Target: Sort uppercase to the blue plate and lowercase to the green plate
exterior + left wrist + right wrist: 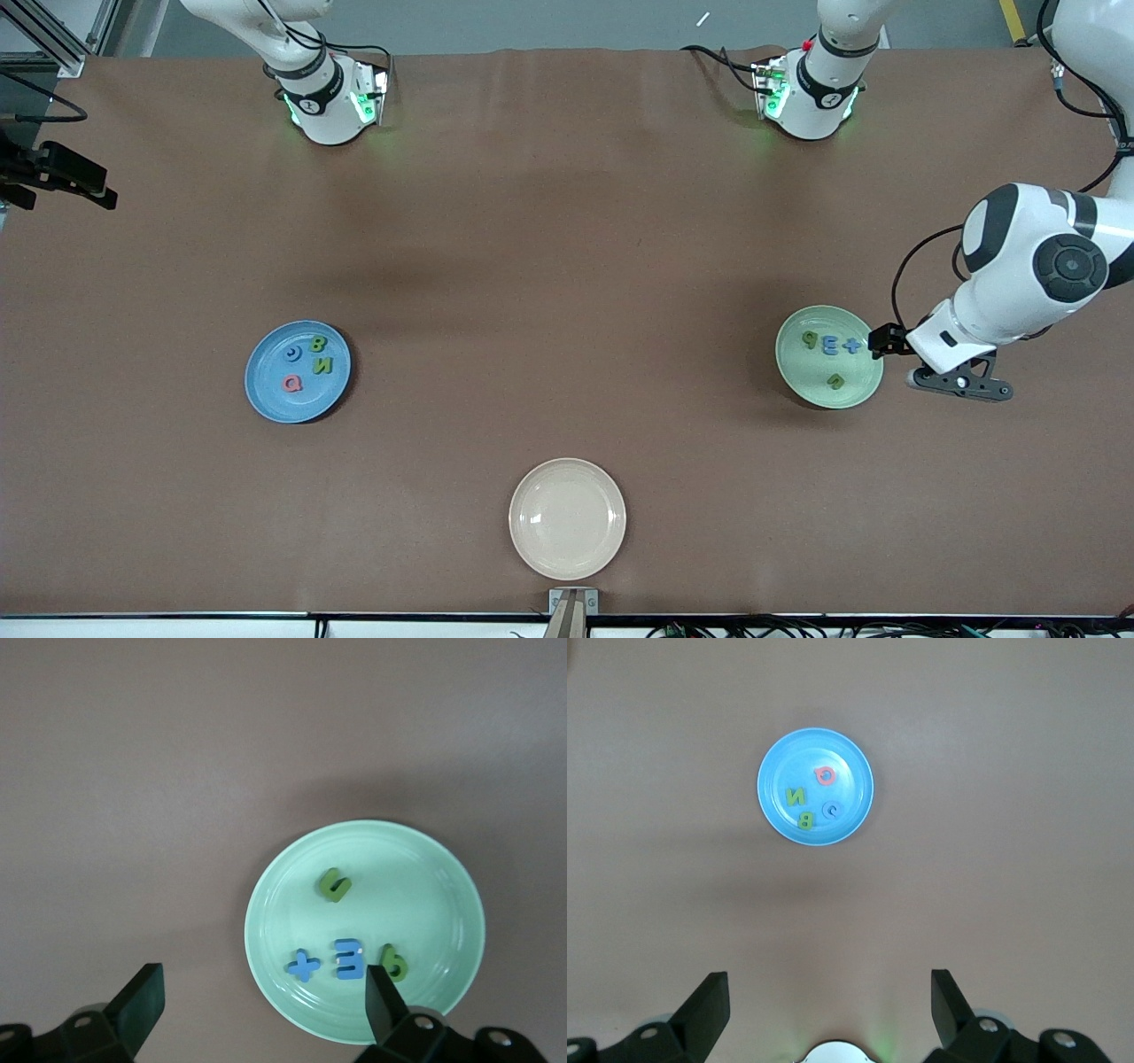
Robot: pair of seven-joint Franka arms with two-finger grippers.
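Tabletop (567,221) brown, left end effector (263,1001) open over green plate (864,381), right end effector (830,1005) open.

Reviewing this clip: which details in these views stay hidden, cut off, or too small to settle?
- Right tool: partly outside the front view; the right wrist view's edge cuts off its base.
- Blue ring letter on the blue plate: too small in the front view to name.
- Green letter on the green plate: left tool's finger partly covers it.

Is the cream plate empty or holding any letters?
Empty: the cream plate shows only bare glaze in the front view; no letters lie on it.
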